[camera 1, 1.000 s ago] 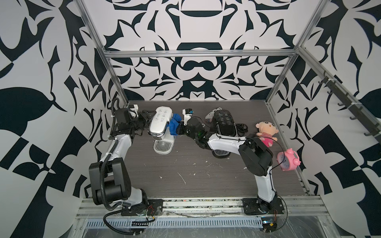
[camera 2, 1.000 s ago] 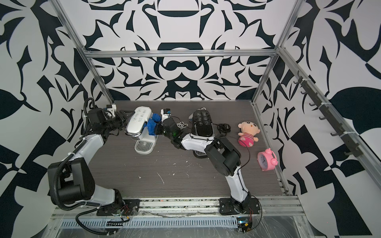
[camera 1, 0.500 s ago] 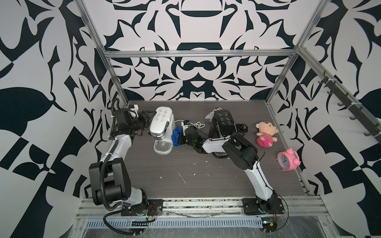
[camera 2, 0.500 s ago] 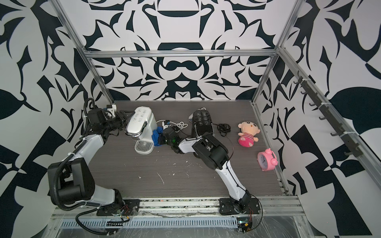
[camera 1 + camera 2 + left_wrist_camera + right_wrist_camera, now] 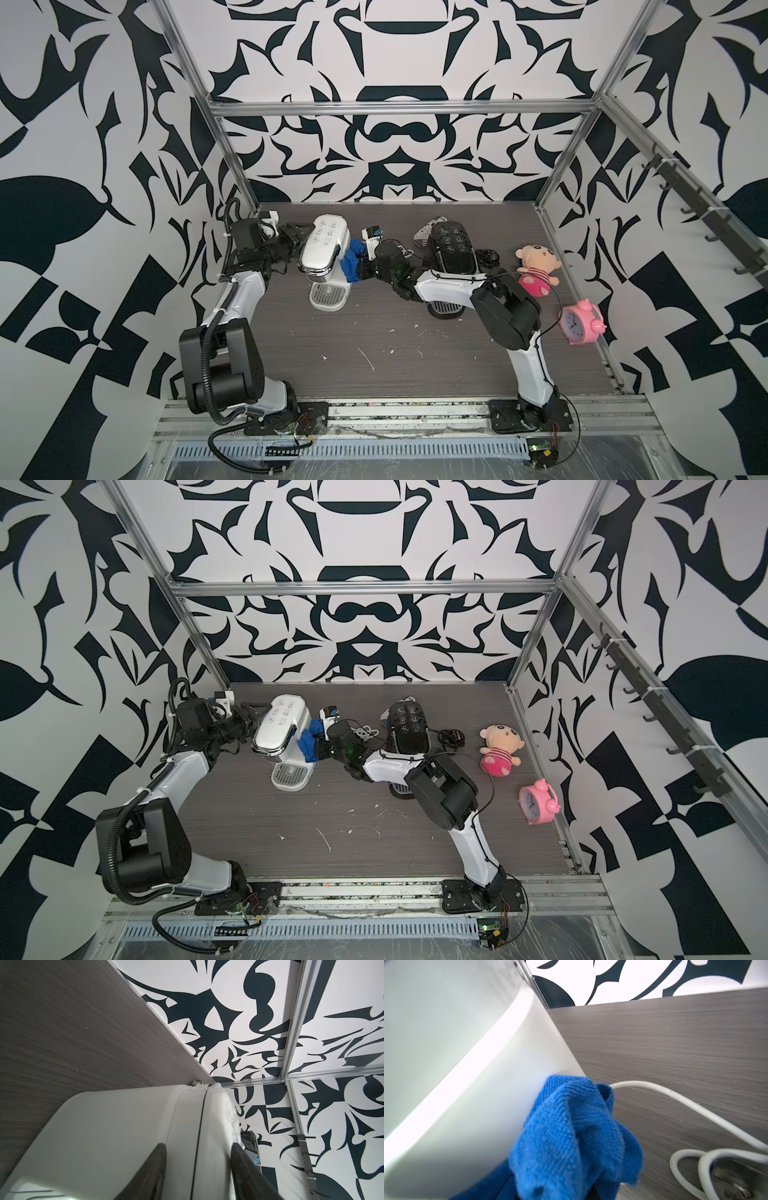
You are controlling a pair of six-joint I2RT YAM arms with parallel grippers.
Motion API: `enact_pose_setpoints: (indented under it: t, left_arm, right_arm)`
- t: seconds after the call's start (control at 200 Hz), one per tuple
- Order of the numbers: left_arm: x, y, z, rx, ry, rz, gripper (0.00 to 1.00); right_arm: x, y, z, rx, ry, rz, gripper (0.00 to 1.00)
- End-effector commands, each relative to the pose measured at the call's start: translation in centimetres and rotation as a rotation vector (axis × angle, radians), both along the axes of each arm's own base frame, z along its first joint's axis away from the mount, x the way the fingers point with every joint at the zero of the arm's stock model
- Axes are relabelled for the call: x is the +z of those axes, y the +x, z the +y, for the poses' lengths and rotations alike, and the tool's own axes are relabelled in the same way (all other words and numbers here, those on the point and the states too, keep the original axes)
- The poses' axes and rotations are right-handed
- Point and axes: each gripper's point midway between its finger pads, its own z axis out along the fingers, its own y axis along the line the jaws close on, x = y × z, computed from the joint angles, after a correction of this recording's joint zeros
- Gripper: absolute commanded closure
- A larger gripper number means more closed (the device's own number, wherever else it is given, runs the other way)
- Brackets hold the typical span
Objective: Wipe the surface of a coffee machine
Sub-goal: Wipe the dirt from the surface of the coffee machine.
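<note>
Against white coffee machine [image 5: 322, 249], blue cloth [image 5: 352, 262]

The near half of the bench [image 5: 374, 353] is wide open for a hand to pass. At the far left, the white coffee machine [image 5: 324, 249] is boxed in. The left hand [image 5: 296, 237] grips its left side, and the right hand [image 5: 361, 270] holds a blue cloth [image 5: 352, 261] against its right. A white cord [image 5: 633, 1083] lies in the gap before the black coffee machine [image 5: 452, 249]. A doll [image 5: 536, 266] and pink clock [image 5: 581, 323] crowd the right edge.
</note>
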Motion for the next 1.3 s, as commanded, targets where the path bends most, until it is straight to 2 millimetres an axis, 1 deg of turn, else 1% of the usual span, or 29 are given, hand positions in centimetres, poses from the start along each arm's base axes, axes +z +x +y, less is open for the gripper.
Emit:
enact_pose_setpoints:
  t: [0.0, 0.05, 0.16, 0.22, 0.27, 0.305, 0.35, 0.405, 0.49, 0.57, 0.615, 0.665, 0.7, 0.735, 0.885, 0.97, 1.045, 1.125, 1.215, 1.295]
  left_arm:
    - [-1.0, -0.9, -0.5, -0.017, -0.014, 0.04, 0.47]
    - [-1.1, -0.9, -0.5, -0.015, -0.014, 0.043, 0.47]
    - [-1.1, -0.9, -0.5, -0.014, -0.015, 0.044, 0.47]
    - [-1.2, -0.8, -0.5, -0.014, -0.017, 0.046, 0.47]
    - [-1.2, -0.8, -0.5, -0.014, -0.019, 0.047, 0.47]
    - [-1.1, -0.9, -0.5, -0.015, -0.018, 0.045, 0.47]
    - [-1.1, -0.9, -0.5, -0.015, -0.019, 0.045, 0.47]
    - [-1.1, -0.9, -0.5, -0.016, -0.018, 0.044, 0.47]
    - [-1.0, -0.9, -0.6, -0.015, -0.017, 0.04, 0.47]
    - [-1.1, -0.9, -0.6, -0.015, -0.018, 0.044, 0.48]
    - [-1.1, -0.9, -0.6, -0.014, -0.02, 0.045, 0.47]
    - [-1.1, -1.0, -0.6, -0.015, -0.019, 0.045, 0.48]
    - [-1.2, -0.9, -0.6, -0.014, -0.022, 0.049, 0.48]
    - [-1.2, -0.9, -0.6, -0.013, -0.025, 0.049, 0.48]
    - [-1.5, -1.0, -0.6, -0.013, -0.034, 0.059, 0.48]
    - [-1.5, -1.0, -0.6, -0.011, -0.034, 0.06, 0.48]
    - [-1.4, -1.0, -0.6, -0.008, -0.035, 0.057, 0.48]
    - [-1.5, -1.0, -0.6, -0.008, -0.037, 0.06, 0.49]
    - [-1.5, -1.0, -0.7, -0.01, -0.038, 0.058, 0.48]
    - [-1.4, -1.1, -0.7, -0.01, -0.037, 0.055, 0.49]
  right_arm:
    - [0.0, -1.2, 2.7, 0.099, 0.056, -0.046, 1.0]
    - [-2.4, -1.3, 2.5, 0.093, 0.035, -0.01, 1.0]
    - [-6.2, -1.6, 1.9, 0.078, -0.007, 0.047, 1.0]
    - [-7.4, -1.6, 1.7, 0.071, -0.032, 0.065, 1.0]
    - [-7.3, -1.6, 1.5, 0.07, -0.046, 0.063, 1.0]
    - [-6.7, -1.6, 1.5, 0.068, -0.052, 0.057, 1.0]
    - [-5.4, -1.4, 1.4, 0.061, -0.055, 0.038, 1.0]
    - [-3.1, -1.1, 1.3, 0.051, -0.05, 0.009, 1.0]
    - [1.6, -0.8, 1.4, 0.044, -0.012, -0.046, 1.0]
    - [5.9, -1.3, 1.9, 0.065, 0.048, -0.113, 1.0]
    - [7.5, -2.0, 2.4, 0.082, 0.071, -0.15, 1.0]
    - [8.0, -2.6, 2.7, 0.094, 0.079, -0.171, 1.0]
    - [7.6, -2.8, 2.9, 0.1, 0.073, -0.173, 1.0]
    - [6.6, -2.8, 3.0, 0.096, 0.06, -0.159, 1.0]
    - [-0.3, -3.1, 2.3, 0.053, -0.004, -0.041, 1.0]
    - [-2.9, -4.1, 2.4, 0.053, -0.004, 0.012, 1.0]
    - [-4.2, -5.2, 3.0, 0.072, -0.019, 0.036, 1.0]
    - [-4.9, -6.4, 3.8, 0.096, -0.04, 0.05, 1.0]
    - [-5.5, -7.8, 4.5, 0.121, -0.051, 0.066, 1.0]
    - [-5.8, -9.0, 4.6, 0.131, -0.052, 0.087, 1.0]
